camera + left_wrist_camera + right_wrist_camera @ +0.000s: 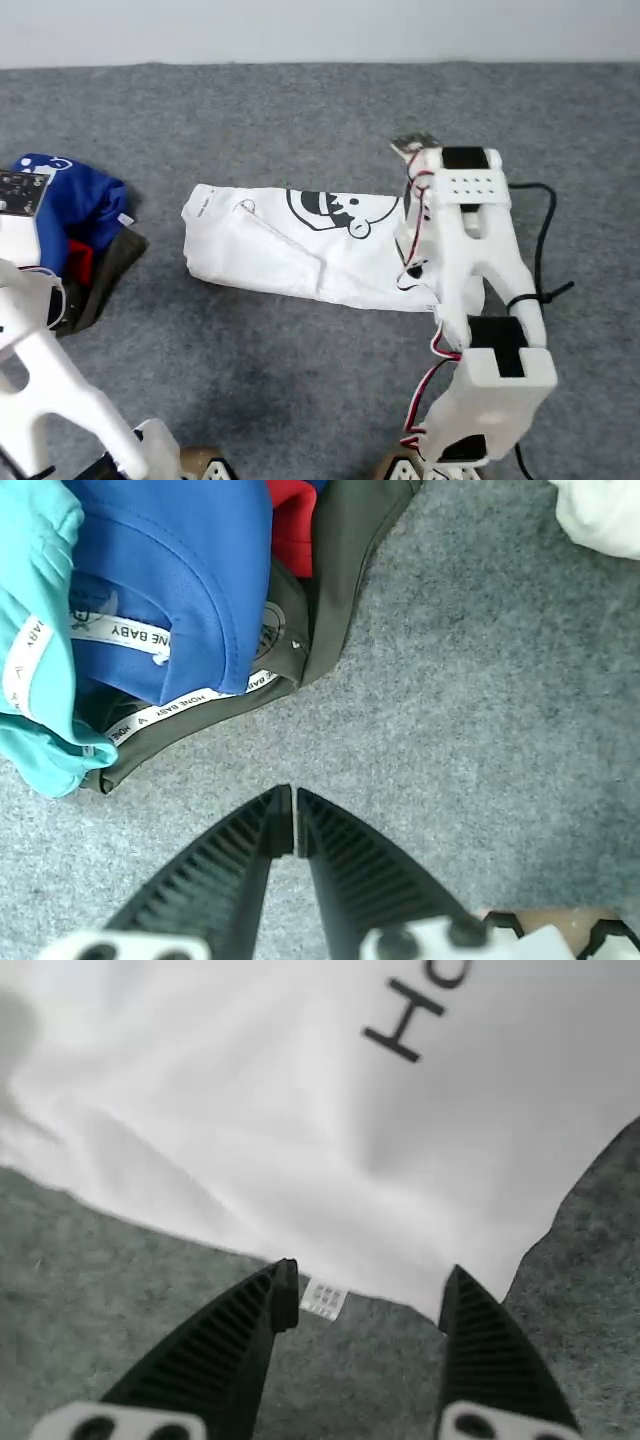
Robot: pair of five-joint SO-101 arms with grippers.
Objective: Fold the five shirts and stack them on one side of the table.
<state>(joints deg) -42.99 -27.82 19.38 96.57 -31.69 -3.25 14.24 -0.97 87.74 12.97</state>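
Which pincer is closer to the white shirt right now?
Right. The right pincer is open at the edge of the white shirt, by its small tag. The left pincer is shut over the carpet beside the pile of coloured shirts, apart from it.

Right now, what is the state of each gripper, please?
Left gripper: closed, holding nothing.
Right gripper: open, at the edge of the white shirt, holding nothing.

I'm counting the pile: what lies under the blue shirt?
A dark olive shirt sticks out from under the blue shirt, with a red shirt showing between them. A turquoise shirt lies against it. Whatever else lies beneath is covered.
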